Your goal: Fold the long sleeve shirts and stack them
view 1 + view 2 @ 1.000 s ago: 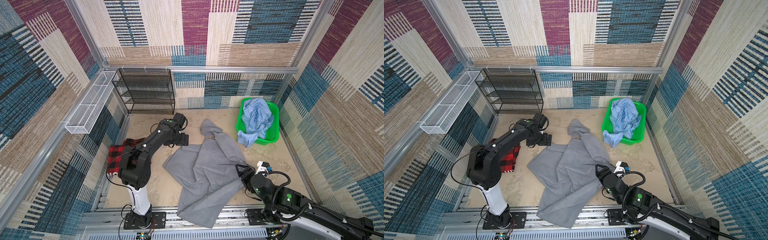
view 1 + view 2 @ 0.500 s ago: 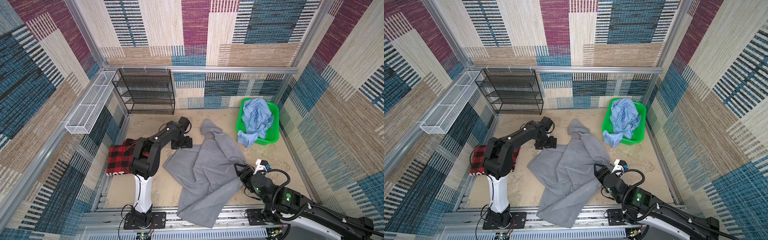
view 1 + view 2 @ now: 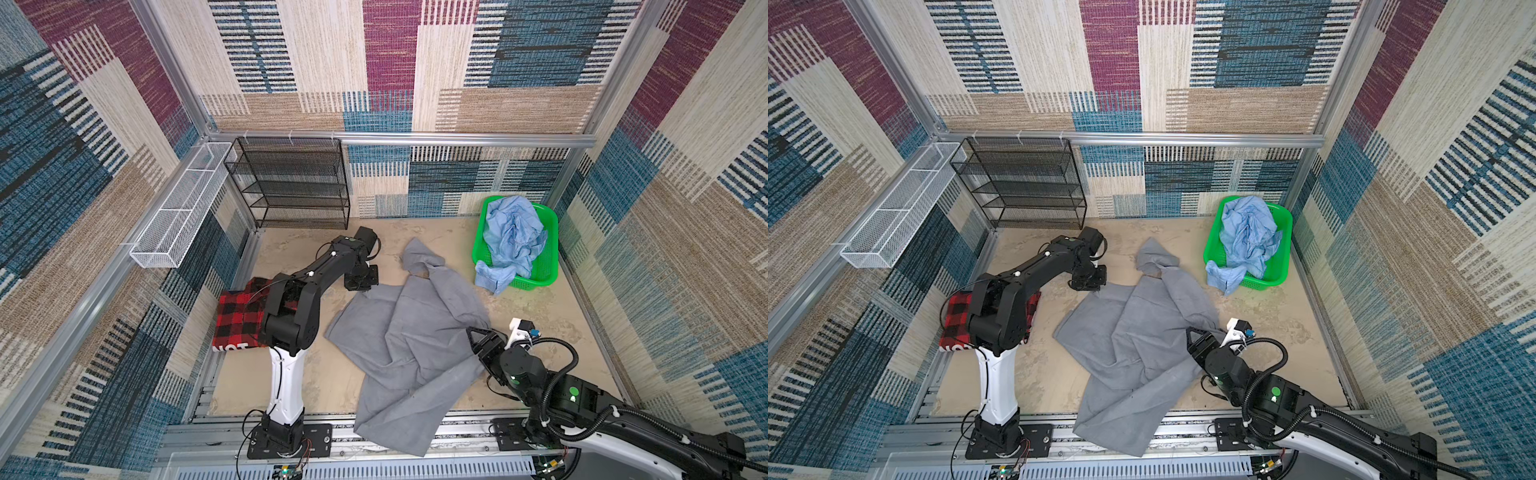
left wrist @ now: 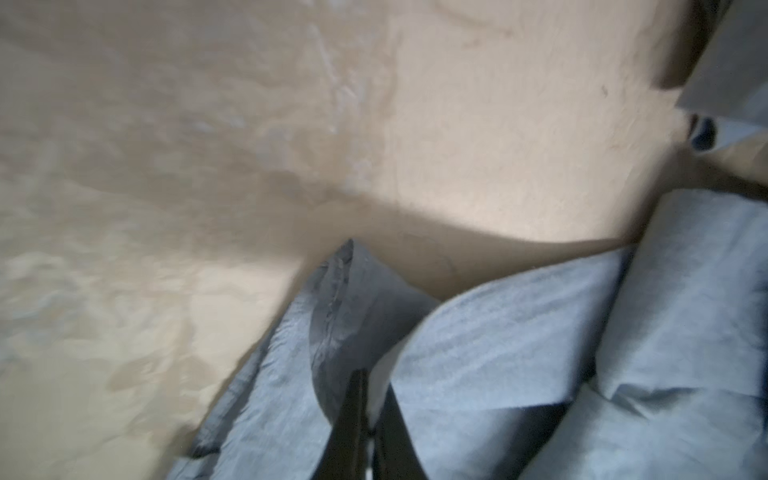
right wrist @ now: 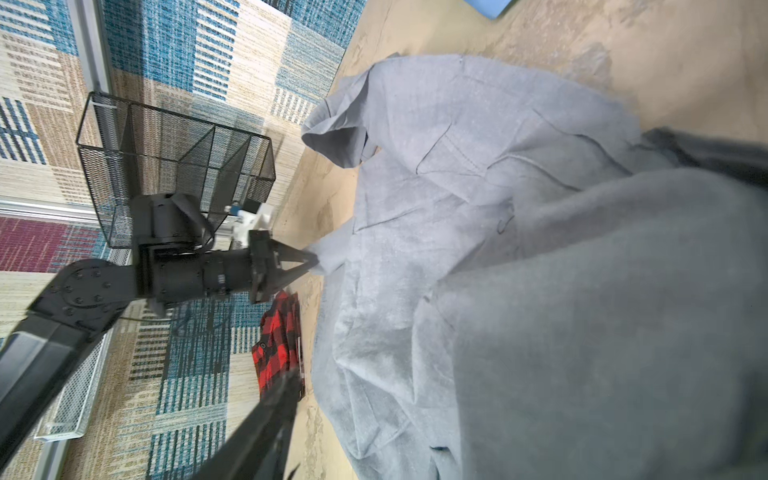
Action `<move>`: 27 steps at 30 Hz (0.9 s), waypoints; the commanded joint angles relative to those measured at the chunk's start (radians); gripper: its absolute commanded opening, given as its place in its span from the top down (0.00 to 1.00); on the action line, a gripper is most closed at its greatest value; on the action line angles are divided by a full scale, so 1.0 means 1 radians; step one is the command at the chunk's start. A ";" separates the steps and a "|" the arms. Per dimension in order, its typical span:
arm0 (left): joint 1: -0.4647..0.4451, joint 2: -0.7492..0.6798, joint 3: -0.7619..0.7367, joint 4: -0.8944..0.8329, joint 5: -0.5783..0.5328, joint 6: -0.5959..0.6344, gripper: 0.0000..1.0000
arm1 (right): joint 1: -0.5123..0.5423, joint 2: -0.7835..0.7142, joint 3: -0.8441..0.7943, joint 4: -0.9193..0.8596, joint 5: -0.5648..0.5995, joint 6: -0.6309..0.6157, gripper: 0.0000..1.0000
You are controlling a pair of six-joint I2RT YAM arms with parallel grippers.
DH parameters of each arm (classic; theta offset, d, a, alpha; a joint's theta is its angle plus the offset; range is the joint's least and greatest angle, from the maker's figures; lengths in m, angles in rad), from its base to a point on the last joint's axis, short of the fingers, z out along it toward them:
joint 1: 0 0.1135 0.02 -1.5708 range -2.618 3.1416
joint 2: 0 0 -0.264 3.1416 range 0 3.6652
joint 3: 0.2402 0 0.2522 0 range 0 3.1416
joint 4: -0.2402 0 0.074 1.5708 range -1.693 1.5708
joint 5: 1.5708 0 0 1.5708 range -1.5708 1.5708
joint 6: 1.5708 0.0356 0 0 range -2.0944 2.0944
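Right now my left gripper (image 5: 312, 262) is pinched tight on a far corner of the grey shirt (image 3: 407, 345), a soft, matte weave lying open and creased across the middle of the table (image 3: 540, 324), one sleeve drooping over the front edge onto the metal rail. My right gripper (image 3: 473, 336) sits at the shirt's near right edge, with the jaws partway apart and cloth heaped between them; I cannot tell whether they actually clamp it. The plaid shirt (image 3: 237, 320), red-and-black flannel, lies folded into a thick block at the table's left edge. The light blue shirt (image 3: 513, 237) is crumpled in a green plastic mesh basket (image 3: 550, 257) at the far right corner, one part spilling over the rim onto the table. That tabletop is tan and mottled, like worn sand. A black wire-mesh shelf rack (image 3: 291, 183) stands at the back left, a long white mesh tray (image 3: 178, 216) hangs on the left rail, and the walls (image 3: 395, 62) are woven patchwork in blue, maroon and beige. My left arm covers part of the plaid shirt, and the left wrist view is blurred.
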 commanded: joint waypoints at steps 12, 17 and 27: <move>0.239 -0.154 0.209 -0.159 -0.093 0.018 1.00 | -0.082 0.232 0.004 0.253 -0.034 -0.158 0.36; 0.257 0.030 0.443 -0.237 -0.093 0.000 1.00 | -0.267 0.355 0.069 0.325 -0.159 -0.335 0.35; 0.258 0.314 0.870 -0.347 -0.029 -0.044 0.57 | -0.639 0.706 0.299 0.366 -0.520 -0.601 0.22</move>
